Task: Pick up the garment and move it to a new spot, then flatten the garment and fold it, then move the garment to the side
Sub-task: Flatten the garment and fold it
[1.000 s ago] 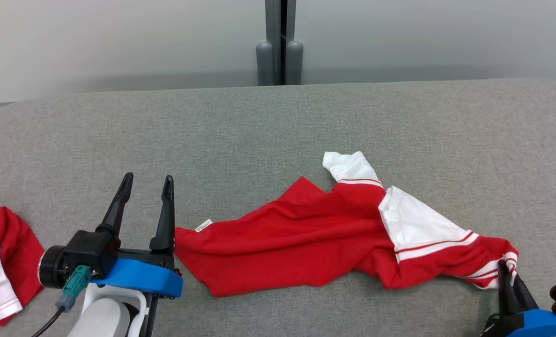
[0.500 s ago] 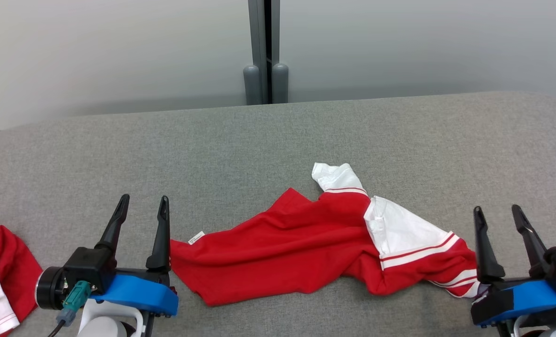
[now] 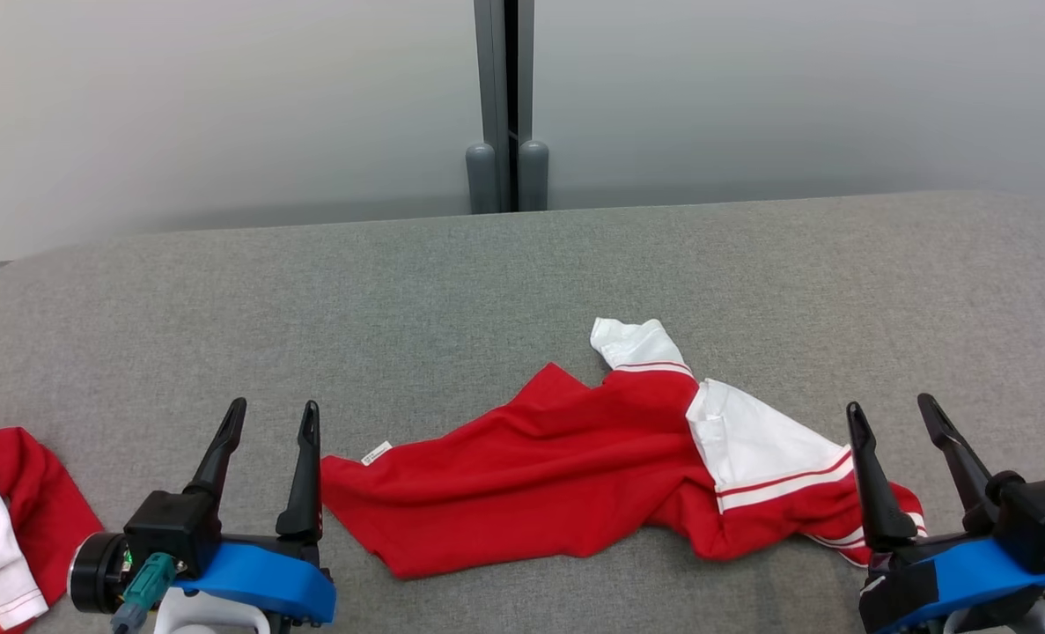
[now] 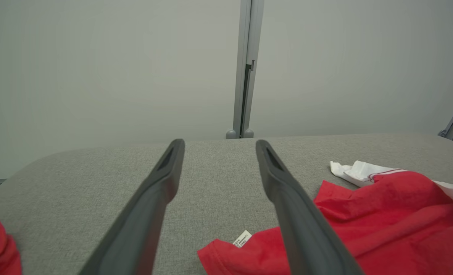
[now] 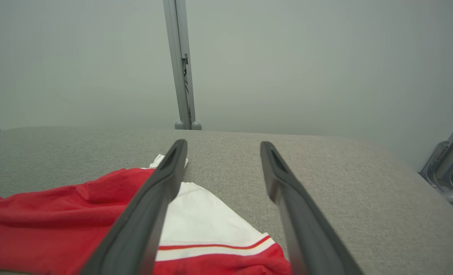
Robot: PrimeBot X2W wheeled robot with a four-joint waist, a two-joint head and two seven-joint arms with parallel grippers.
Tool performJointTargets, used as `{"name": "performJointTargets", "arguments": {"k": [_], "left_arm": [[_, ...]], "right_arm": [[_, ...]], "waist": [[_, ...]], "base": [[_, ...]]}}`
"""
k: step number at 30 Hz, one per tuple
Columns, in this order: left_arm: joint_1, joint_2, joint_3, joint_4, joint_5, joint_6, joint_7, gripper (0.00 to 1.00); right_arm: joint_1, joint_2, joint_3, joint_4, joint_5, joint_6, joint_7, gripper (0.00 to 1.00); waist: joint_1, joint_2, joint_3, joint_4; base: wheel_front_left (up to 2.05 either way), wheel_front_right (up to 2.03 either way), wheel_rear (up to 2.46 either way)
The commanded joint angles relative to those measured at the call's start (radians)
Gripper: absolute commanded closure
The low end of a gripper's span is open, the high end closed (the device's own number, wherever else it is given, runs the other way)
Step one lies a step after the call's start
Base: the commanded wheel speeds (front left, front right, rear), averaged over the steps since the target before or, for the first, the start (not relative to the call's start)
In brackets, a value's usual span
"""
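Presently: garment slack on the bench, both jaws free for flattening

Centrally on the grey bench lies the garment, a red shirt with a white striped panel toward the robot's right and a white cuff pointing away from the robot. It is bunched and creased, not flat. The left jaws stand wide and empty just beside the garment's left corner, near a small white label. The right jaws, equally wide and empty, stand at the striped right end and overlap the cloth's edge in the head view, but are raised clear of it. A second red garment lies apart at the bench's left edge.

Judged step: flattening, with folding and the move aside not yet done. To do it well, each pair of jaws should probably take a single layer at an outer corner, the label corner on the left and the striped hem on the right, pinching low against the bench. Drawing the ends apart evenly would likely smooth the central ridge, whereas an uneven pull may drag the whole garment sideways. The turned-over white panel likely needs separate opening out.
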Motion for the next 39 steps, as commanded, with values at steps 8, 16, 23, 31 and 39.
{"name": "performJointTargets", "arguments": {"k": [8, 16, 23, 31, 39], "left_arm": [[-0.012, 0.01, -0.003, -0.011, -0.005, 0.004, 0.002, 0.0], [-0.048, 0.006, -0.008, -0.015, 0.006, 0.002, -0.001, 0.0], [-0.102, -0.006, -0.015, -0.008, 0.013, -0.005, -0.011, 0.0], [-0.147, -0.019, -0.017, 0.02, 0.017, -0.016, -0.025, 0.0], [-0.142, -0.022, -0.013, 0.042, 0.015, -0.014, -0.033, 0.0]], "right_arm": [[0.004, 0.005, -0.004, -0.006, 0.008, 0.0, 0.008, 0.0], [-0.066, -0.047, 0.037, 0.085, 0.023, 0.0, 0.026, 0.0], [-0.201, -0.119, 0.089, 0.324, 0.054, 0.0, 0.017, 0.0], [-0.334, -0.158, 0.147, 0.6, 0.091, 0.0, 0.047, 0.0], [-0.321, -0.163, 0.171, 0.699, 0.189, 0.0, 0.082, 1.0]], "waist": [[0.0001, 0.0001, 0.015, 0.002], [0.0001, 0.0001, 0.063, 0.023], [0.0001, 0.0001, 0.153, 0.055], [0.0001, 0.0001, 0.198, 0.07], [0.0001, 0.0001, 0.177, 0.046]], "base": [[0.0, 0.0, 0.0], [0.0, 0.0, 0.0], [0.0, 0.0, 0.0], [0.0, 0.0, 0.0], [0.0, 0.0, 0.0]]}}
